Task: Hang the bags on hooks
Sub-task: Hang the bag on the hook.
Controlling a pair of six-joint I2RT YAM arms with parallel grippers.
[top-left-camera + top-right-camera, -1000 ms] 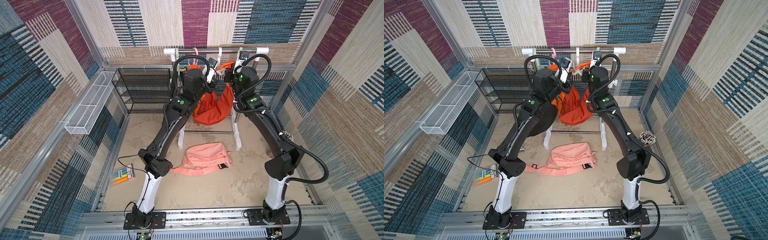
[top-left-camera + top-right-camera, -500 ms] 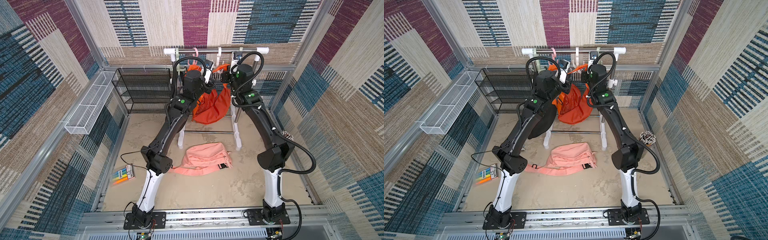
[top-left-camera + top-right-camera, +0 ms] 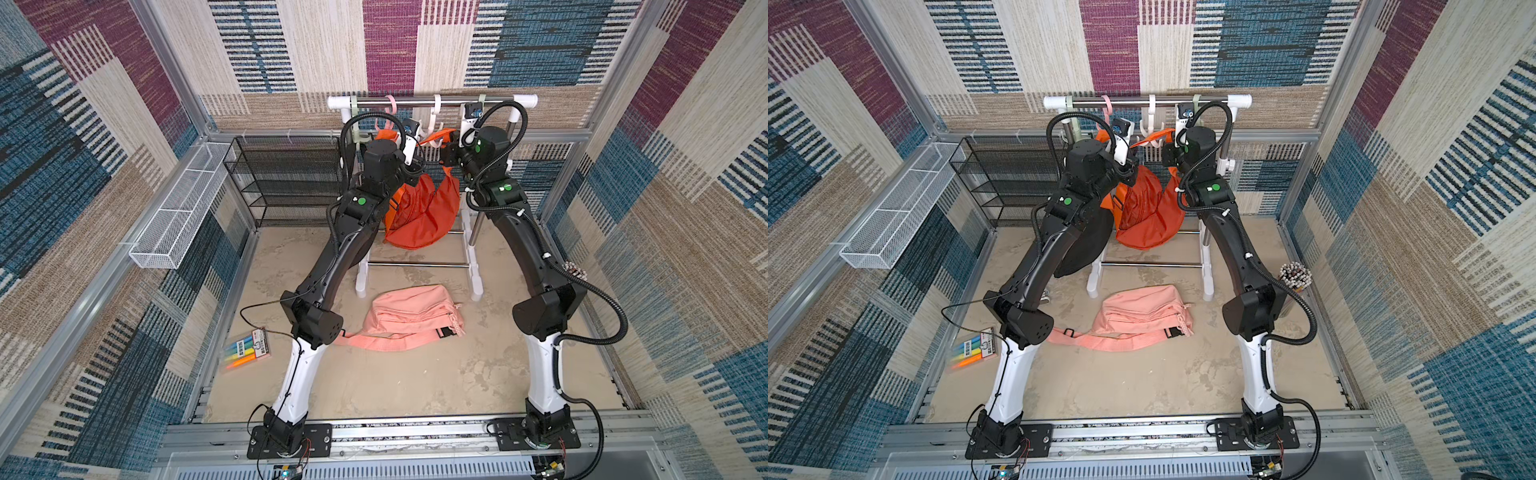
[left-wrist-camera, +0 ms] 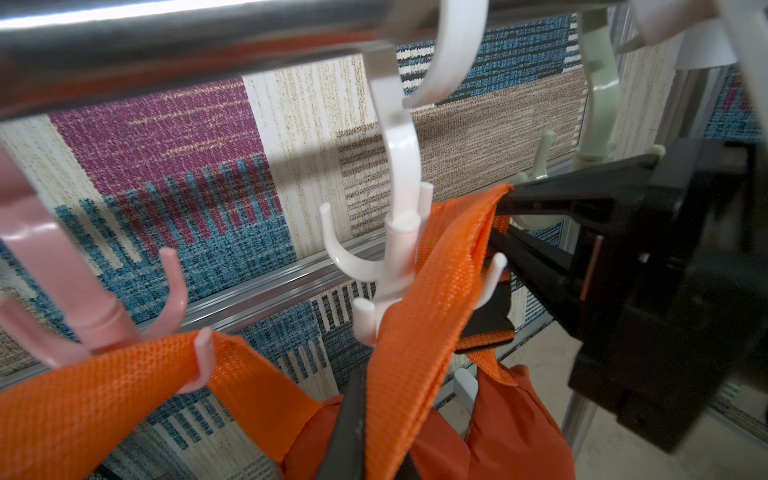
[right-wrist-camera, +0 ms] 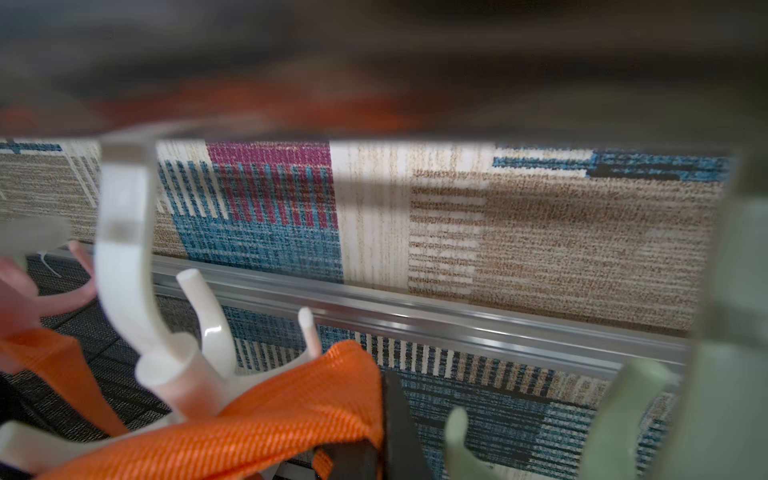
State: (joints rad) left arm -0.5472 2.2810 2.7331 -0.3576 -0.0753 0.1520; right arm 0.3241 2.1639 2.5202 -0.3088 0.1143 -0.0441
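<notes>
Left wrist view has the left gripper (image 4: 374, 424) nearest, its black fingers pressed together on the orange strap (image 4: 415, 332), which rises from the pinch. Just beyond the fingertips, the strap lies against the lower prongs of the white hook (image 4: 399, 249), and one prong tip shows at its far edge. Past that hook the right gripper (image 4: 498, 220) meets the strap's upper fold and pinches it too. The right wrist view shows the same grip, with one black finger of the right gripper (image 5: 386, 436) tight against the webbing (image 5: 270, 424), which is draped over the white hook's arms (image 5: 183, 374). To the left gripper's other side, another stretch of strap runs behind a prong of the pink hook (image 4: 95, 320). A green hook (image 4: 594, 104) hangs beyond the right gripper. All three hooks hang from the metal rail (image 4: 166, 37) above both grippers. In both top views the orange bag (image 3: 419, 216) (image 3: 1146, 216) sags below and between the left gripper (image 3: 415, 162) and right gripper (image 3: 451, 153), inside the white rack (image 3: 361, 278). Well below the grippers, back toward the arm bases, a pink bag (image 3: 409, 316) lies flat on the floor, and a marker pack (image 3: 247, 351) lies near the left arm's base. A black wire shelf (image 3: 291, 178) stands beside the left gripper, against the back wall.
</notes>
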